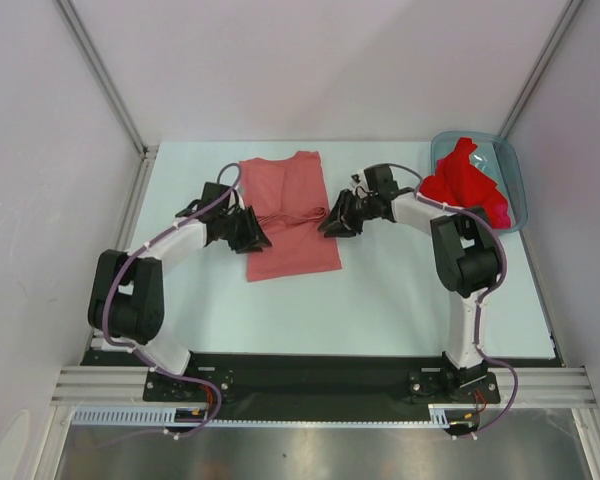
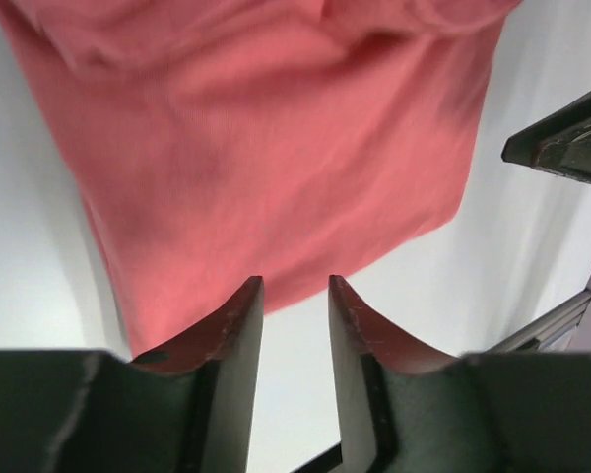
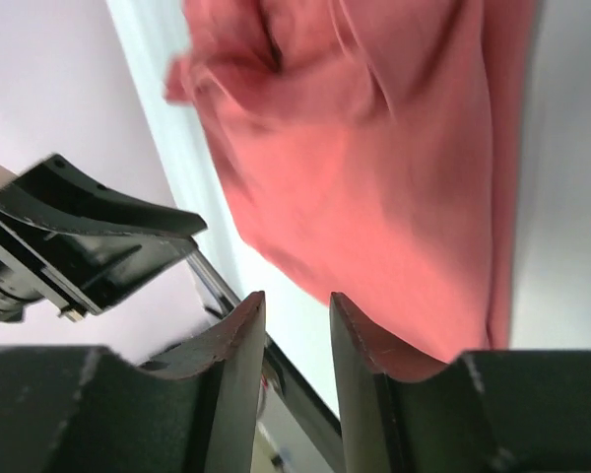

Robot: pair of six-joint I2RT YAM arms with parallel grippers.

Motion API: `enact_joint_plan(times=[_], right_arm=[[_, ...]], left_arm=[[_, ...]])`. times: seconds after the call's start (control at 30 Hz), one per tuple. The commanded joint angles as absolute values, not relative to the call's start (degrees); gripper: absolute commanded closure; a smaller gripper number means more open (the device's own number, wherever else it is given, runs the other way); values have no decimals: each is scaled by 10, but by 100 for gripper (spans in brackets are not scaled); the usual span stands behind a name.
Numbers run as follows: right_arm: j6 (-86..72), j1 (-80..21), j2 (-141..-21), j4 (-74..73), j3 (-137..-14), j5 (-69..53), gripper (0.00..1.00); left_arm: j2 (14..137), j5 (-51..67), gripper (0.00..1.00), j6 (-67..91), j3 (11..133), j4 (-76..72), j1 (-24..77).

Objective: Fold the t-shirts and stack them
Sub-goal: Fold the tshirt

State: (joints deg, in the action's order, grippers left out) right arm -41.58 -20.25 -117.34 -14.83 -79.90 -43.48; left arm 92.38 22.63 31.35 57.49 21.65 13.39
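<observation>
The salmon-pink tee (image 1: 290, 225) is lying flat on the table (image 1: 400, 290), a little toward 12 o'clock from the middle. It's laid out as a longish strip running 12 to 6. There's a bunched-up crease across it about halfway, right on the line between the two claws. The 6 o'clock half looks fairly smooth and the 12 o'clock half is wrinklier.

The left gripper (image 1: 250, 235) sits at the tee's 9 o'clock edge, pointing in toward 3. On its wrist cam the fingers (image 2: 238, 325) have only a narrow gap between them. All I can see in that gap is pale tabletop, with no cloth pinched. The pink fabric fills the view just past the tips.

The right gripper (image 1: 335, 218) is at the tee's 3 o'clock edge, pointing toward 9. Its fingers (image 3: 360, 340) are also only slightly apart with nothing between them, and the shirt, a bit blurry, lies beyond them. Each wrist cam also catches the other claw across the shirt. From overhead both sets of tips look right on the shirt's edges, but I can't tell whether they actually touch the cloth.

The red tees (image 1: 465, 185) are heaped, all crumpled, in the translucent blue bin (image 1: 517, 190) over at the table's 2 o'clock corner. I can't tell how many are in there. The right arm's elbow sits just beside the bin on its 7 o'clock side.
</observation>
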Motion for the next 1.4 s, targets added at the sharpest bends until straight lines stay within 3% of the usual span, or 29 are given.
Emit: enact_joint_plan(times=[0.0, 0.07, 0.13, 0.23, 0.27, 0.9, 1.37], right_arm=[[-510, -200, -1194, -37, -831, -414, 62], [-517, -203, -1223, -31, -849, -406, 67], [-522, -206, -1243, -11, -867, -406, 74], [-538, -212, -1268, 26, -868, -411, 99], [-540, -214, -1272, 36, -866, -411, 100], [-531, -217, -1331, 84, -879, -327, 100], [-503, -178, -1433, 15, -1097, -332, 90]], left_arm=[[957, 242, 63, 304, 620, 199, 112], [981, 255, 73, 308, 632, 183, 105], [1001, 272, 76, 313, 641, 162, 104], [1031, 291, 79, 342, 645, 136, 105], [1037, 294, 79, 346, 643, 129, 105], [1148, 266, 76, 376, 724, 105, 101], [1215, 248, 73, 358, 837, 160, 53]])
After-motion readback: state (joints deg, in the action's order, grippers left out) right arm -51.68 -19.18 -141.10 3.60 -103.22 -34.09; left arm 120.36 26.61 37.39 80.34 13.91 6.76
